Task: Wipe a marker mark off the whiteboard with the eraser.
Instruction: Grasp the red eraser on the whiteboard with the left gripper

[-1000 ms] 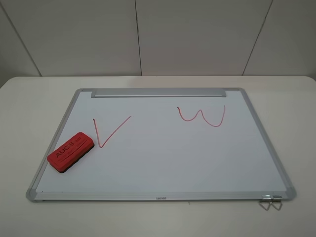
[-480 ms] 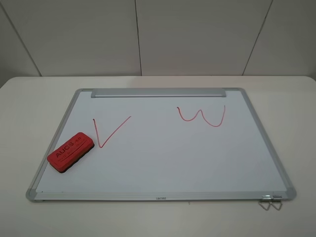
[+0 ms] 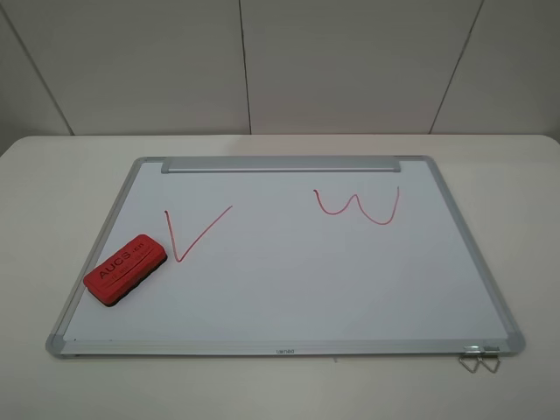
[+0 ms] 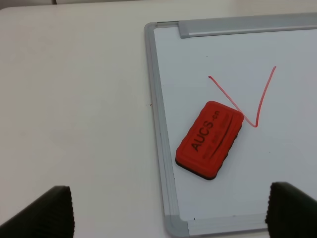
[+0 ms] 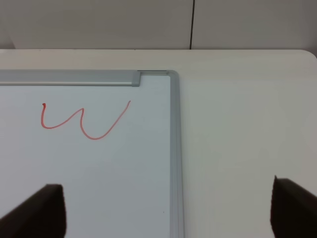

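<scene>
Overhead view of a white table w/ a whiteboard lying flat on it; no arm showed in this view. The eraser lay on the board close to its left frame, toward the near-left corner, lettering up. Its long axis ran diagonally (near-left to far-right), and its far end sat right at the short stroke of the marker mark, a thin red V. A separate wavy squiggle sat well apart on the board's right half. In the left wrist view the left gripper hung over the near-left corner, fingers spread wide and holding nothing, w/ the eraser just ahead of them. The right gripper, likewise spread wide & empty, faced the far-right corner by the squiggle. The left arm was clearly the nearer one — it would probably need a wrist turn so the fingers close across the eraser's narrow width.
</scene>
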